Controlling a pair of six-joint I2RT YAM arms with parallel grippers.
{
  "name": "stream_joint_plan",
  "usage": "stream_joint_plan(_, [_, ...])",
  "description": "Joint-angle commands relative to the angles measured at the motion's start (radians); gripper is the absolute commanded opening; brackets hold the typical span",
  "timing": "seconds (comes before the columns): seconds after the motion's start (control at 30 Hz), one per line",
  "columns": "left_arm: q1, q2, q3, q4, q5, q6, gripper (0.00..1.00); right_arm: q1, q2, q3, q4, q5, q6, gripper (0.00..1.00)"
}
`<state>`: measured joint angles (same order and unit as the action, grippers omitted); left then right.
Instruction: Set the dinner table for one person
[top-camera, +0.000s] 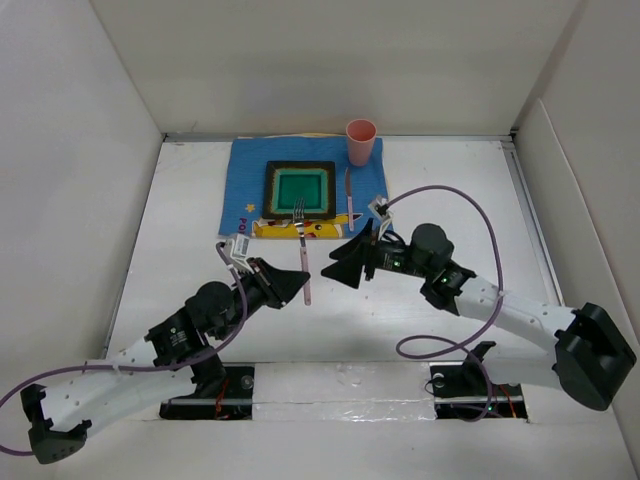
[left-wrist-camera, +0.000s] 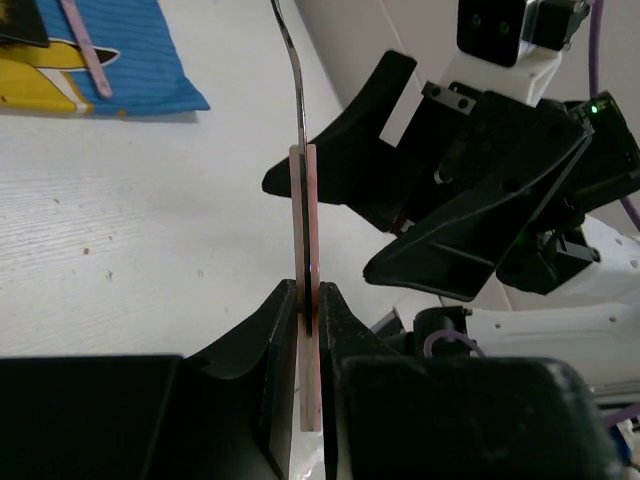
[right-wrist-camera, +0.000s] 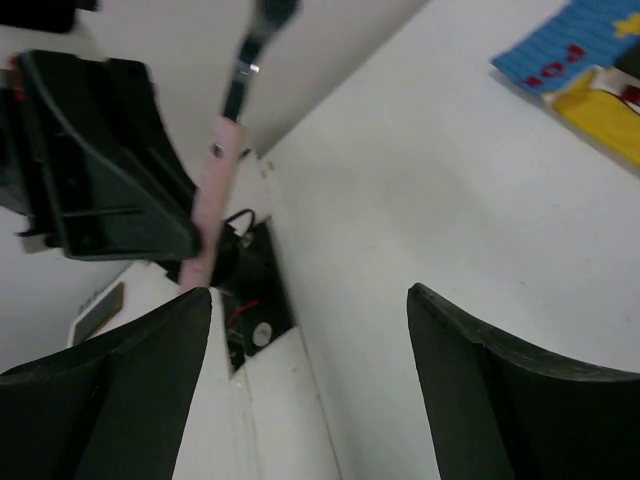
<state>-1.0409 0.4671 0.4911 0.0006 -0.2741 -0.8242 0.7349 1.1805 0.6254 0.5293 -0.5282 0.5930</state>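
Observation:
My left gripper is shut on the pink handle of a fork and holds it above the white dinner table, with the tines pointing toward the green plate. In the left wrist view the handle stands clamped between the jaws. My right gripper is open and empty just right of the fork, facing it. The right wrist view shows its spread jaws and the fork handle beyond them. A pink-handled knife lies right of the plate.
A blue placemat with a yellow print lies at the back centre under the plate. A pink cup stands at its far right corner. White walls enclose the table. A purple cable loops over the right arm.

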Motion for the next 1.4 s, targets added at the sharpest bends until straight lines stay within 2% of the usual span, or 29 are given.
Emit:
stream_joint_plan(0.0, [-0.004,-0.027,-0.019,0.157,0.105,0.045,0.0,0.029,0.008,0.019,0.23,-0.032,0.053,0.84])
stream_joint_plan(0.13, [-0.004,-0.045,-0.048,0.219,0.153,0.042,0.0,0.067,0.073,0.065,0.244,-0.05,0.062,0.83])
stream_joint_plan(0.27, [-0.004,-0.019,-0.055,0.248,0.237,0.04,0.0,0.077,0.165,0.088,0.331,-0.065,0.105,0.78])
stream_joint_plan(0.4, [-0.004,-0.002,-0.071,0.283,0.306,0.028,0.0,0.077,0.185,0.095,0.405,-0.062,0.129,0.76])
stream_joint_plan(0.53, [-0.004,-0.008,-0.103,0.303,0.328,0.005,0.0,0.077,0.183,0.117,0.393,-0.056,0.122,0.73])
stream_joint_plan(0.63, [-0.004,-0.018,-0.102,0.291,0.332,0.01,0.0,0.077,0.198,0.123,0.394,-0.052,0.123,0.55])
stream_joint_plan(0.67, [-0.004,-0.021,-0.102,0.279,0.314,0.011,0.0,0.077,0.197,0.12,0.397,-0.049,0.126,0.36])
stream_joint_plan(0.73, [-0.004,-0.027,-0.088,0.245,0.294,0.016,0.0,0.077,0.192,0.106,0.394,-0.029,0.142,0.14])
stream_joint_plan(0.77, [-0.004,-0.025,-0.077,0.222,0.248,0.017,0.0,0.077,0.189,0.102,0.387,0.006,0.152,0.0])
stream_joint_plan(0.8, [-0.004,-0.021,-0.065,0.164,0.23,0.034,0.01,0.077,0.188,0.103,0.353,0.017,0.154,0.0])
stream_joint_plan(0.83, [-0.004,-0.013,-0.03,0.129,0.208,0.045,0.11,0.077,0.186,0.114,0.324,0.037,0.153,0.0])
stream_joint_plan(0.87, [-0.004,0.008,-0.01,0.089,0.156,0.049,0.3,0.077,0.18,0.125,0.254,0.077,0.153,0.0])
stream_joint_plan(0.97, [-0.004,0.054,0.049,0.01,0.118,0.089,0.5,0.086,0.18,0.16,0.157,0.163,0.154,0.0])
stream_joint_plan(1.07, [-0.004,0.093,0.067,-0.028,0.081,0.108,0.52,0.086,0.191,0.194,0.042,0.235,0.16,0.0])
stream_joint_plan(1.13, [-0.004,0.137,0.06,-0.025,0.041,0.134,0.52,0.095,0.197,0.198,0.029,0.292,0.195,0.0])
stream_joint_plan(1.37, [-0.004,0.22,0.06,-0.008,-0.022,0.186,0.51,0.095,0.225,0.238,0.023,0.309,0.272,0.0])
